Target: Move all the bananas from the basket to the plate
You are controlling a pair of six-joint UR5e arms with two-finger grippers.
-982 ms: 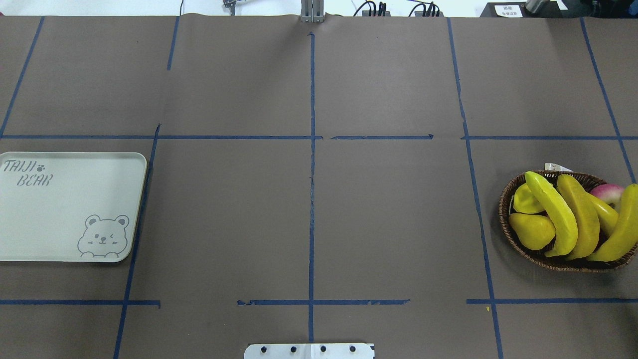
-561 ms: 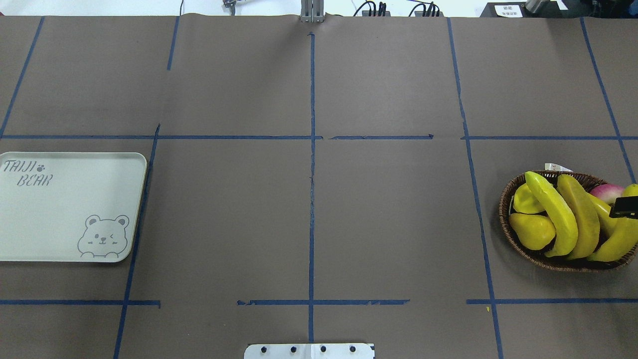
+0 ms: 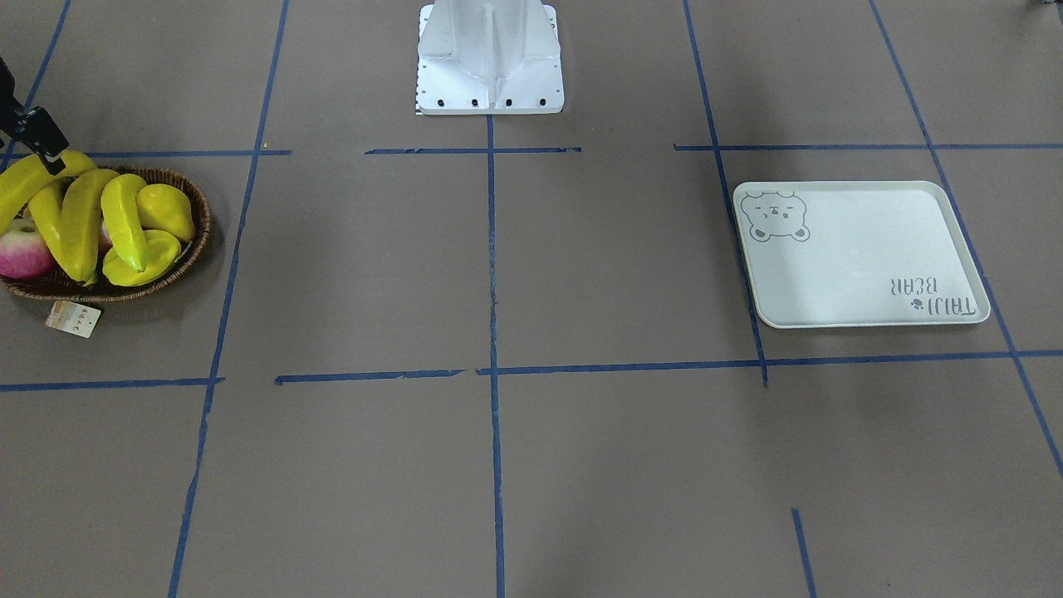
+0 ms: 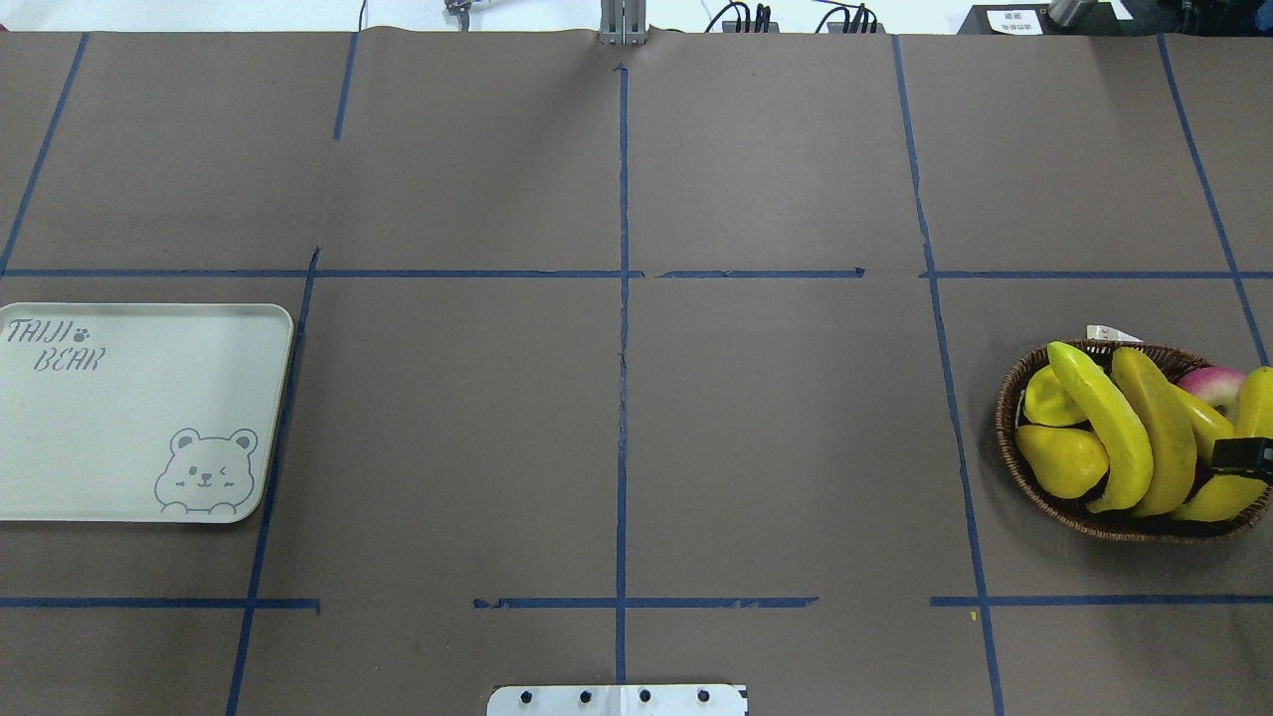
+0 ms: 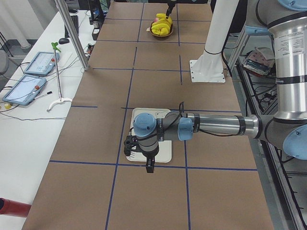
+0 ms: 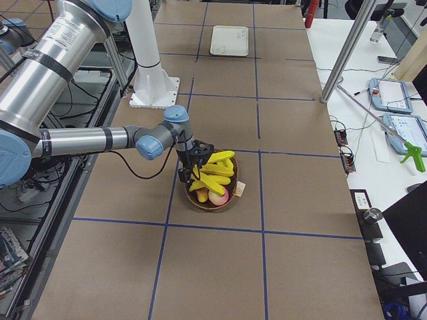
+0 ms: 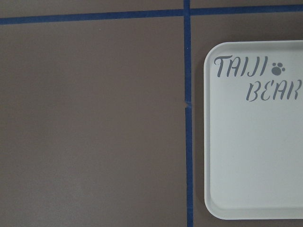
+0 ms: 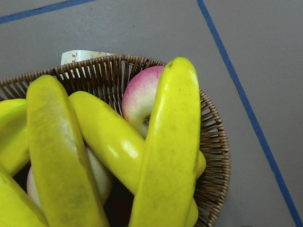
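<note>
Bananas (image 4: 1104, 428) lie with a pear (image 4: 1059, 459) and an apple (image 4: 1210, 383) in the basket (image 4: 1004, 438); right arm's jaws hover above, open and empty.

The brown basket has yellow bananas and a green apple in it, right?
Not quite. The apple is pink and white, not green; the right wrist-mounted view shows it up close. The rest is right: the brown basket does have yellow bananas in it.
</note>
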